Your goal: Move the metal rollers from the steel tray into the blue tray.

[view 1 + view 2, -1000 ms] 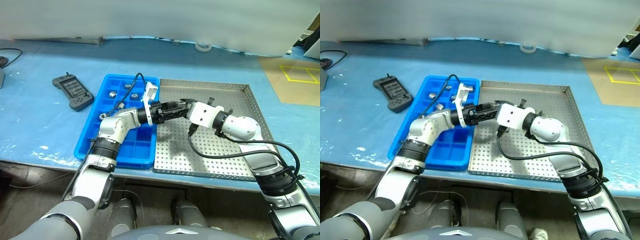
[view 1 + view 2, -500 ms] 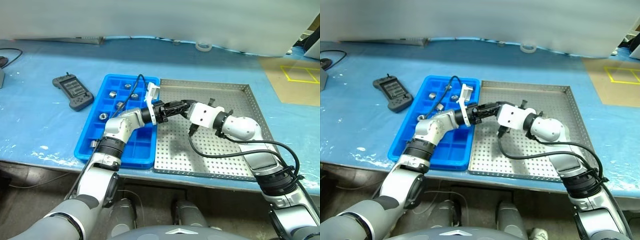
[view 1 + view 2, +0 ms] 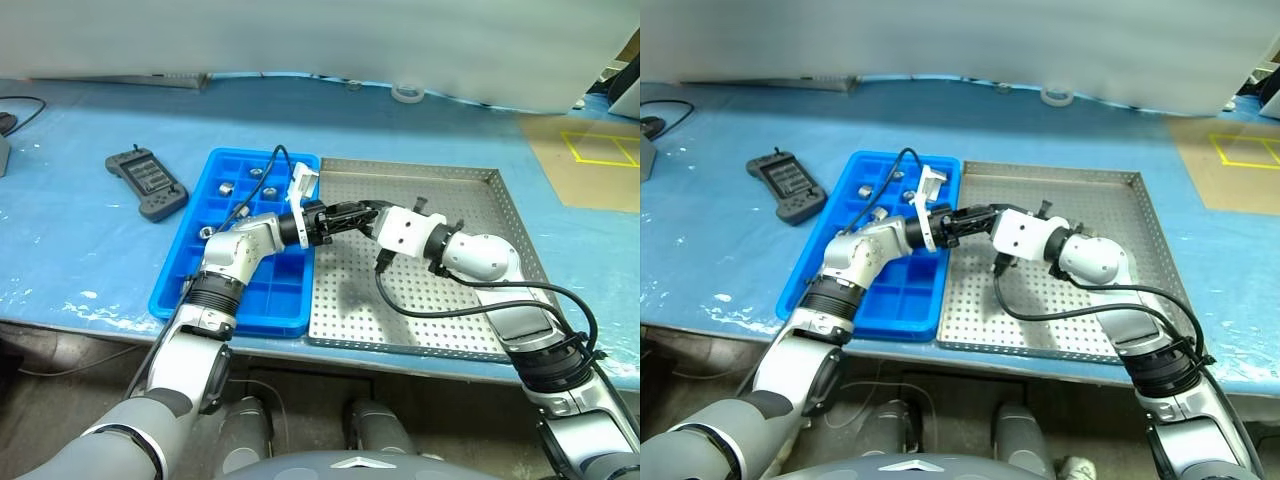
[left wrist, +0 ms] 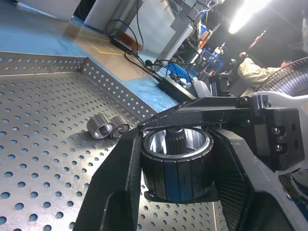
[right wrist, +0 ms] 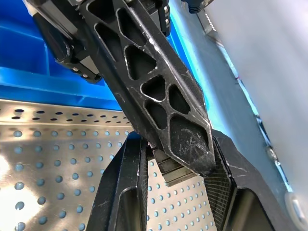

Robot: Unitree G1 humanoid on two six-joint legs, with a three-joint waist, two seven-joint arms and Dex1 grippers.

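Note:
Above the left part of the steel tray point(image 3: 455, 300), my two grippers meet tip to tip. A metal roller point(image 4: 176, 161) sits between the fingers of my left gripper point(image 4: 176, 169), which is shut on it. My right gripper point(image 5: 169, 166) is starting to let go of the same roller point(image 5: 167, 169) from the opposite side. Two more rollers point(image 4: 100, 129) lie side by side on the steel tray's perforated floor near its rim. Several rollers point(image 3: 226, 188) rest in compartments of the blue tray.
A dark grey handheld controller point(image 3: 146, 183) lies on the blue table left of the blue tray. A roll of tape point(image 3: 405, 93) sits at the back. A brown board with yellow markings point(image 3: 598, 150) is at the far right. A black cable point(image 3: 440, 310) loops over the steel tray.
My left gripper's fingers have closed in on the roller that the right gripper held. Both arms have stayed in place.

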